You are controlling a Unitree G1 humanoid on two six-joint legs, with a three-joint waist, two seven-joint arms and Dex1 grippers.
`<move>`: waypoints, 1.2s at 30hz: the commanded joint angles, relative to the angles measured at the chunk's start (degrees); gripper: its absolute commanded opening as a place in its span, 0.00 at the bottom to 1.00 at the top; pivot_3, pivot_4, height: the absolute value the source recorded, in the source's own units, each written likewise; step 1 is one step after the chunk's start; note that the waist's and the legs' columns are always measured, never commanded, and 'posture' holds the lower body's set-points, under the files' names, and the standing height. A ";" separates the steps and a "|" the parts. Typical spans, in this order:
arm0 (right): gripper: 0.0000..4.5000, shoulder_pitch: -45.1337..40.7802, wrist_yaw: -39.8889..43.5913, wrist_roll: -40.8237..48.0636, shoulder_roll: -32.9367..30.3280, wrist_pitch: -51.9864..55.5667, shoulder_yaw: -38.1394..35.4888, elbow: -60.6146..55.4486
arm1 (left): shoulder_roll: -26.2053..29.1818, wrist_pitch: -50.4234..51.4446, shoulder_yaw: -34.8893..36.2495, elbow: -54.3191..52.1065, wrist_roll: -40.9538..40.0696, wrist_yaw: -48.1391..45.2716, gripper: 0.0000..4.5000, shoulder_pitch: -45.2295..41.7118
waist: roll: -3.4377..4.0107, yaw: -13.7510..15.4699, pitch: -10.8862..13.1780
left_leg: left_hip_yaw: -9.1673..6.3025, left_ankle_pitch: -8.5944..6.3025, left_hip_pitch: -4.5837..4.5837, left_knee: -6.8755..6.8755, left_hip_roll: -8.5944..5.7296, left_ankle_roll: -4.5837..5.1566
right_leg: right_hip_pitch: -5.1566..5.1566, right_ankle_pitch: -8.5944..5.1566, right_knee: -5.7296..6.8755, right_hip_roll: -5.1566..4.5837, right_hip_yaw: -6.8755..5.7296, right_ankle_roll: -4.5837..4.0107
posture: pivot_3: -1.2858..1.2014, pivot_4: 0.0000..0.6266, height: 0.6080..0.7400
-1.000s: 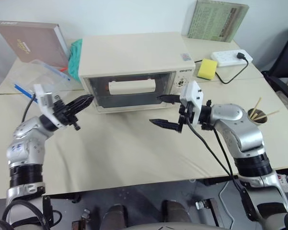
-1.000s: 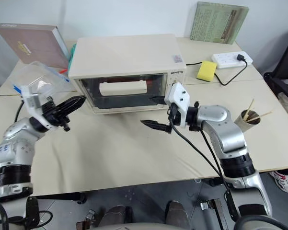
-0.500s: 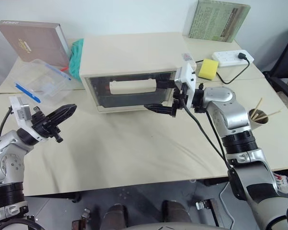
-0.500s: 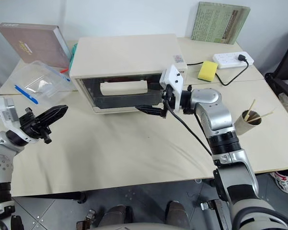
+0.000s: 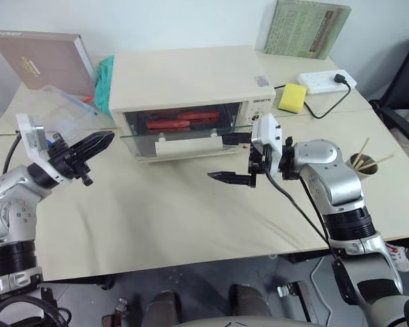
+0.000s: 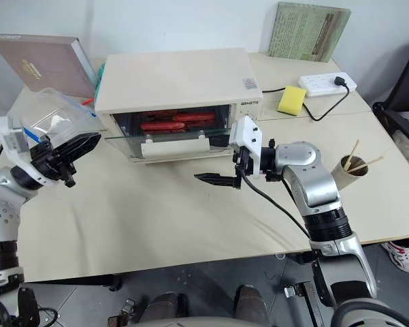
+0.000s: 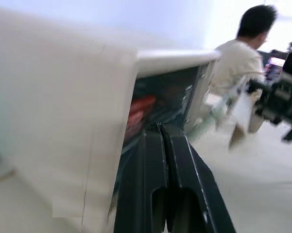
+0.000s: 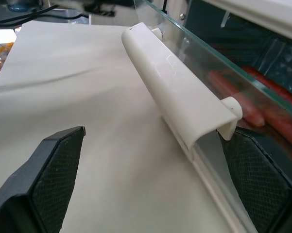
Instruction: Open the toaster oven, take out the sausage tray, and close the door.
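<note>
Both end effectors hang above the desk [image 5: 190, 218] in front of the toaster oven [image 5: 187, 88]. Over at the oven's left front corner the left end effector [image 5: 103, 140] has its black fingers pressed together, pinching nothing, pointing toward the oven. On the other side the right end effector [image 5: 235, 158] stands spread wide, one finger up at the right end of the door [image 6: 167, 139], the other lower over bare desk, holding nothing.

That door is swung only partway down, a glass panel jutting toward the robot, its long cream handle [image 8: 177, 94] running along the front edge, parallel to the oven's face. Inside the cavity sits the sausage tray [image 5: 178, 122], long axis across the oven's width, with red sausages [image 6: 173, 121] lying lengthwise the same way.

Left of the oven a clear plastic box [image 6: 51, 116] with a blue clip rests near a brown book [image 5: 44, 60]. To the right stand a yellow sponge [image 5: 293, 97], a power strip [image 5: 326, 82] and a cup with sticks [image 5: 366, 162].
</note>
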 commanded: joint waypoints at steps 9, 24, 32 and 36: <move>1.00 2.78 1.13 -1.02 -0.17 1.51 4.21 -5.31 | -1.61 -4.59 -7.74 9.01 5.61 -4.46 0.00 -7.12 | 0.00 -0.60 0.00 | 0.02 0.00 0.00 0.02 0.01 0.00 | 0.00 0.00 0.01 0.00 -0.01 0.00 | 0.52 0.24 1.00; 1.00 8.81 -3.27 -5.85 -5.10 5.78 7.65 -9.04 | -2.27 -4.75 -12.80 10.06 7.80 -8.84 0.00 -8.34 | -0.01 -0.63 -0.01 | 0.09 -0.01 0.03 0.08 0.01 0.02 | 0.00 0.00 0.02 0.00 0.07 0.00 | 0.52 0.24 1.00; 1.00 7.62 -3.88 -9.21 -6.84 6.17 9.24 -5.87 | -2.68 -5.38 -13.10 10.77 8.48 -9.36 0.00 -9.04 | -0.06 0.24 0.01 | 0.09 -0.03 -0.06 0.14 0.00 0.05 | -0.04 0.00 0.01 -0.03 0.05 0.00 | 0.52 0.24 1.00; 1.00 7.38 -3.65 -6.90 -6.37 9.08 7.60 -6.88 | -2.78 -5.41 -13.29 10.64 8.82 -9.71 0.00 -9.01 | -0.06 0.79 0.01 | 0.09 -0.03 -0.06 0.16 0.01 0.05 | -0.03 0.00 0.02 -0.03 0.03 0.00 | 0.52 0.24 1.00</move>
